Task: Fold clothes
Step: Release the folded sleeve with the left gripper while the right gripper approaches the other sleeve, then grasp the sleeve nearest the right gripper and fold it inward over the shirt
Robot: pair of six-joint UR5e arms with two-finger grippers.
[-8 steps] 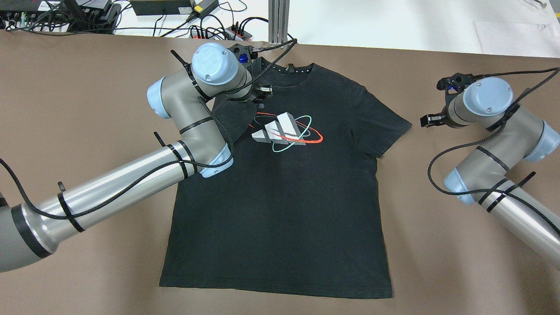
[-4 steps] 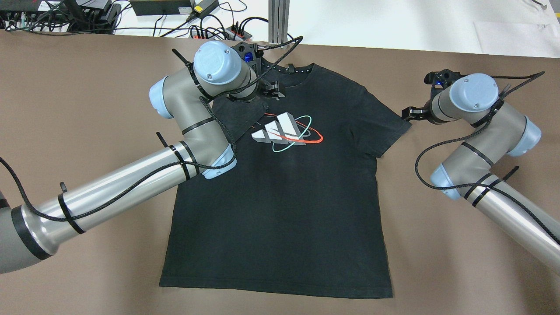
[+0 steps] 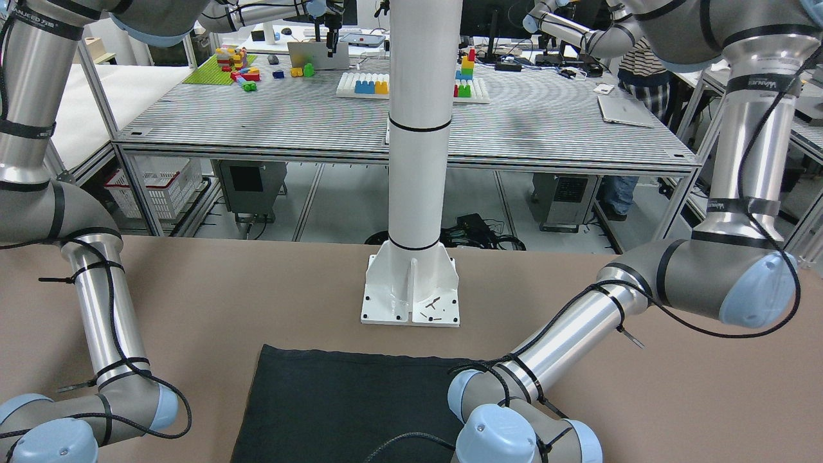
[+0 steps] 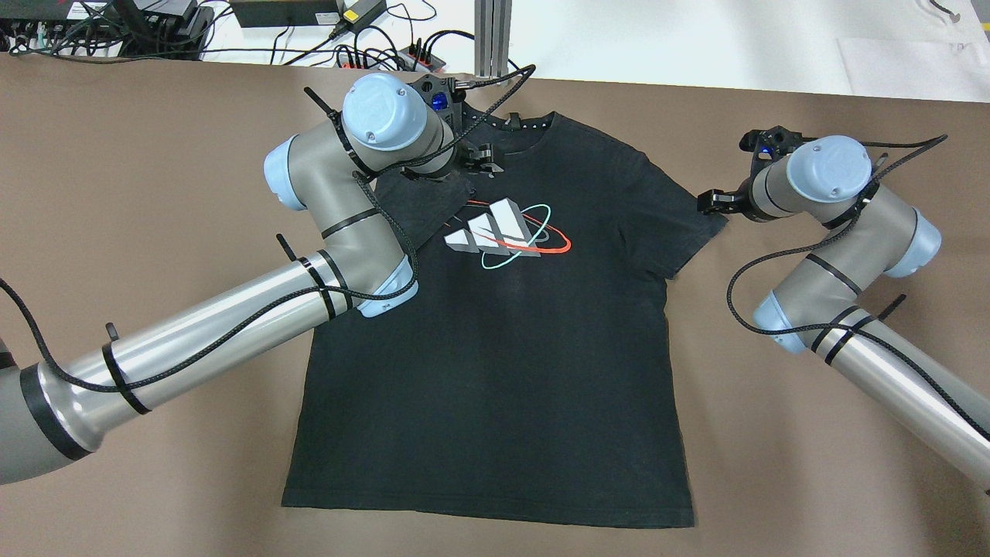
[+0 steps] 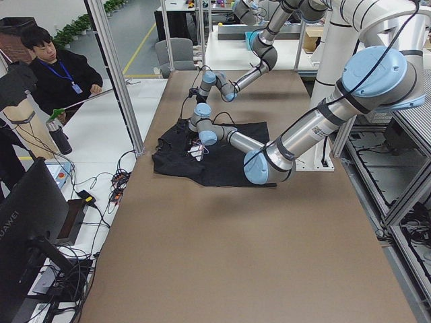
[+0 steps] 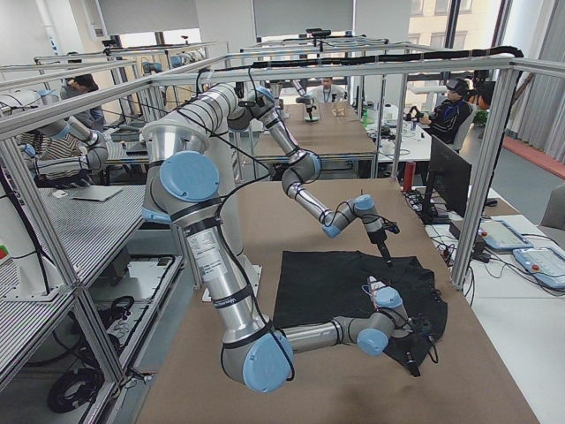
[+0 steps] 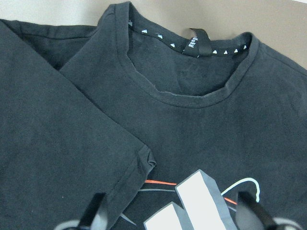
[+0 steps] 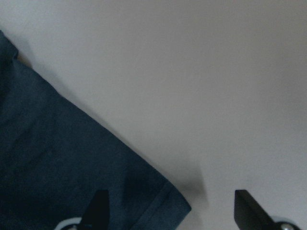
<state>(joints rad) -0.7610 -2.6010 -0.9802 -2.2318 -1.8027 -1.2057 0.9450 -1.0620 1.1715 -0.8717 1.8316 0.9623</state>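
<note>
The clothes are a black T-shirt (image 4: 503,348) with a white, red and teal chest print, lying face up on the brown table. Its sleeve on the view's left is folded in over the chest, and the hemmed sleeve corner (image 7: 144,160) lies flat. My left gripper (image 4: 479,158) hovers open just below the collar (image 7: 192,98), holding nothing. My right gripper (image 4: 715,203) is open at the outer corner of the other sleeve (image 8: 57,158). That corner lies between its fingers (image 8: 98,208), which are not closed on it. In the front-facing view only the shirt's hem end (image 3: 334,399) shows.
The white post's base plate (image 3: 411,296) stands just beyond the shirt's hem. Cables and power strips (image 4: 387,50) run along the table's far edge. A person (image 5: 57,67) sits off the table's far side. Bare brown table (image 4: 155,155) surrounds the shirt.
The right arm has swung left until its gripper reached the sleeve corner. The left gripper shifted slightly right, then held still over the folded sleeve.
</note>
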